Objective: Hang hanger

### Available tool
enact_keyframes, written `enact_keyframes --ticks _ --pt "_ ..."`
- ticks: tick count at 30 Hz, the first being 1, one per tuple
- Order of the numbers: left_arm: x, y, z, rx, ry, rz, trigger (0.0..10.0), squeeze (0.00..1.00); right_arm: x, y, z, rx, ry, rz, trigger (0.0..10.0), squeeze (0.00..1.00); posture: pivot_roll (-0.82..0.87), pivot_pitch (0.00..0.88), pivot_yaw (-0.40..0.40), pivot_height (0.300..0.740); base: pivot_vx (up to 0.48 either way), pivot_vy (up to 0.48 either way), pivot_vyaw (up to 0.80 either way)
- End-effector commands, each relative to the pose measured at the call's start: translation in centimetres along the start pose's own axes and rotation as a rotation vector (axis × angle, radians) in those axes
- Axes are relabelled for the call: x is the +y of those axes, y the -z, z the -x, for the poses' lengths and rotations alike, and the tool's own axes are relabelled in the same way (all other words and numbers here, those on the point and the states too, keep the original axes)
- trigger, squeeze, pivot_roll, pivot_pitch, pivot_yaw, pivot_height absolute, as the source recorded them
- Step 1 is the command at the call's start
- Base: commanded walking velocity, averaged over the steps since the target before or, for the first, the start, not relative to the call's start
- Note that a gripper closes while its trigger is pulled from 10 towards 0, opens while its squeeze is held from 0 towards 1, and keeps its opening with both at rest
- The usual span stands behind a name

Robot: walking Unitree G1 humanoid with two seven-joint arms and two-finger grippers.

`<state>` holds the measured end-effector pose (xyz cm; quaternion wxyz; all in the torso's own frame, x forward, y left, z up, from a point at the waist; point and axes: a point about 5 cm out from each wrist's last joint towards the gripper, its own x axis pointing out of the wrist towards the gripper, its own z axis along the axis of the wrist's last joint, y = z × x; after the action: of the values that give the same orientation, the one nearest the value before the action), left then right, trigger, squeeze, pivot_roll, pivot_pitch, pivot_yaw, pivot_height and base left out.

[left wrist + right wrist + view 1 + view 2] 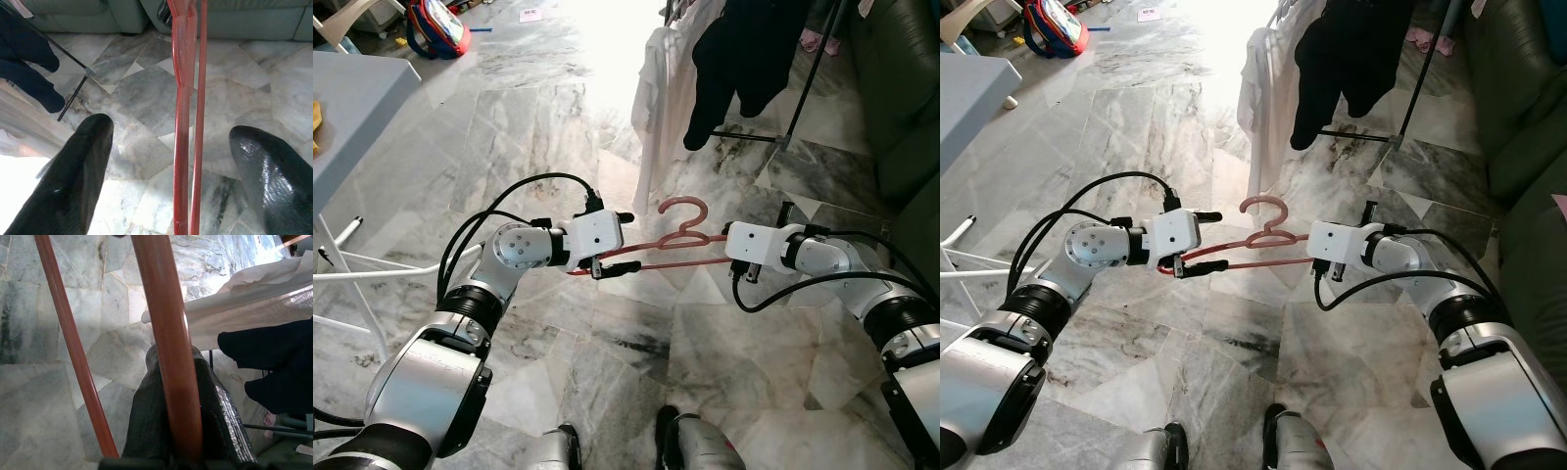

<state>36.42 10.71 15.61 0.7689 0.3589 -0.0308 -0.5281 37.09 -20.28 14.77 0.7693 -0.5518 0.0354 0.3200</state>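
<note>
Red plastic, thin and bendy-looking: that is the hanger (661,250) the robot is holding out in front of its chest, over the grey marble floor (538,127). It lies across, stretched between the two arms, and its hook (1268,211) points up and away toward the clothes.

The right gripper (183,440) is pinching one end of the hanger. In its wrist view a red bar sits pressed against a black finger (146,416), so the hold looks snug. The left gripper (171,166) is at the other end. Its two fingers (73,171) are spread wide, and the hanger's two red bars run through the gap without touching either one. So I think the right arm is doing all the holding for now.

Ahead stands the clothes rack (808,83), with a white shirt (661,98) and a black garment (744,59) hanging from it. The rail at the top is out of sight.

To hang it well, I think the robot should keep the right pinch tight so the hanger cannot tip. It needs to step nearer to the rack. Then it should lift the hook higher than the rail and lower it gently over, in a bare spot beside the clothes. The left fingers should stay clear so they do not snag the bars.
</note>
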Motion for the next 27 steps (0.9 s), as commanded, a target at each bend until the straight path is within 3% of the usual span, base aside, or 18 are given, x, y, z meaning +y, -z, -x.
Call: enact_keyframes --ticks 1,17,19,20,21,27 --pt "-0.2 0.3 0.2 0.010 0.016 -0.001 10.0 1.00 0.4 0.3 0.1 0.005 -0.004 -0.023 0.0 0.00 -0.05 0.241 0.016 0.740 0.000 0.000 0.00" --pt "-0.3 0.3 0.3 0.002 0.022 0.008 10.0 1.00 0.6 0.4 0.1 0.012 -0.002 -0.032 0.0 0.00 -0.05 0.241 0.017 0.740 0.000 0.000 0.00" --pt "-0.8 3.3 1.6 -0.050 -0.364 0.352 10.0 1.00 4.9 2.1 0.0 0.089 0.110 -0.326 0.0 0.00 -0.11 0.219 0.037 0.740 0.000 0.000 0.00" --pt "-1.1 4.3 2.1 -0.050 -0.474 0.449 10.0 1.00 6.0 2.4 0.0 0.113 0.147 -0.412 0.0 0.00 -0.11 0.217 0.037 0.740 0.000 0.000 0.00" --pt "-1.3 4.7 2.3 -0.047 -0.529 0.491 10.0 1.00 6.4 2.3 -0.1 0.119 0.172 -0.457 0.0 0.00 -0.11 0.213 0.034 0.740 0.000 0.000 0.00" --pt "-1.3 4.6 2.0 -0.048 -0.538 0.492 10.0 1.00 6.3 1.9 -0.5 0.111 0.171 -0.451 0.0 0.00 -0.12 0.201 0.024 0.740 0.000 0.000 0.00"
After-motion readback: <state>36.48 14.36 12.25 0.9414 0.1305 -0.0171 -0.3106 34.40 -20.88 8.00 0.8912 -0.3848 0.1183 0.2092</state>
